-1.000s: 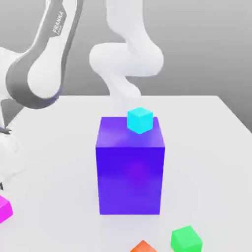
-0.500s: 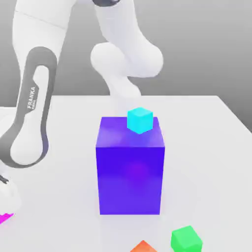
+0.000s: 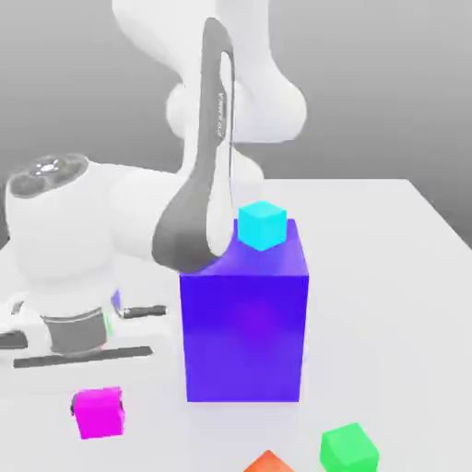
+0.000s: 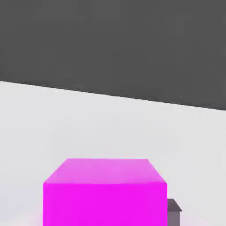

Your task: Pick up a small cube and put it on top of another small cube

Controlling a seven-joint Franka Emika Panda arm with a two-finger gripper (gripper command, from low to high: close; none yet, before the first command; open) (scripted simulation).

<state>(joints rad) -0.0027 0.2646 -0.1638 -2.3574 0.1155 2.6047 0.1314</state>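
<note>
Exterior view first: the small magenta cube (image 3: 98,411) is held in the robot's fingers above the white counter (image 3: 387,277) near the exterior view's lower left corner, out in front of the big blue-purple block (image 3: 244,323) and apart from it. Just above the cube hangs the robot's hand (image 3: 64,332), a white and grey body lying roughly level over the counter, its fingers closed on the cube. In the hand view the magenta cube (image 4: 105,192) looms close and square-on, held up off the pale counter (image 4: 110,128), with a small dark grey piece (image 4: 174,211) showing just beside its lower edge, part of a finger holding the cube. Moving outward in the exterior view, a cyan cube (image 3: 262,225) stands on top of the blue-purple block, near its far edge. A grey-banded link of the arm (image 3: 205,175) comes down past the block's upper corner on the exterior view's left, crossing in front of it and close beside the cyan cube. A green cube (image 3: 349,449) lies on the counter near the bottom edge towards the exterior view's right, and an orange cube (image 3: 268,463) peeps up at the bottom edge beside it.
</note>
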